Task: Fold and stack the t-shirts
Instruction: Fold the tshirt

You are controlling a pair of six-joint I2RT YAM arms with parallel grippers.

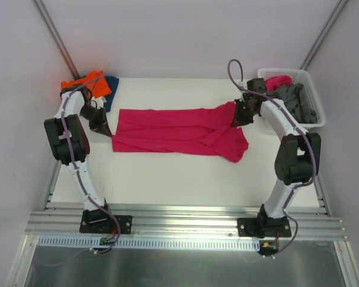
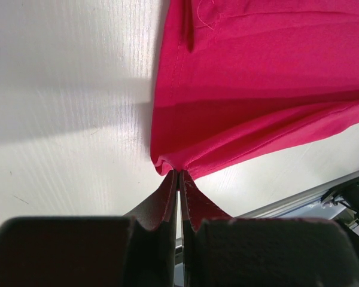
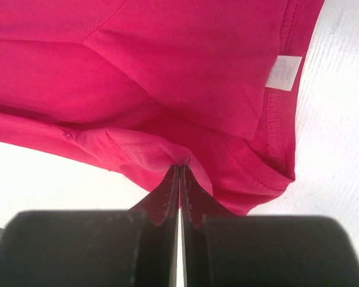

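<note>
A large magenta-pink t-shirt (image 1: 173, 130) lies stretched across the middle of the white table, folded lengthwise. My left gripper (image 1: 109, 132) is shut on its left corner; in the left wrist view the magenta-pink t-shirt (image 2: 257, 89) bunches at the tips of the left gripper (image 2: 178, 173). My right gripper (image 1: 234, 115) is shut on the shirt's right end; in the right wrist view the magenta-pink t-shirt (image 3: 167, 72), white label up, puckers at the right gripper (image 3: 179, 167). An orange t-shirt (image 1: 87, 84) and a dark blue t-shirt (image 1: 112, 89) sit at the back left.
A white lattice basket (image 1: 316, 95) stands at the back right, holding a grey t-shirt (image 1: 299, 101) and a bit of pink cloth (image 1: 277, 81). The metal rail (image 1: 185, 218) with both arm bases runs along the near edge. The table (image 1: 167, 179) is bare in front of the shirt.
</note>
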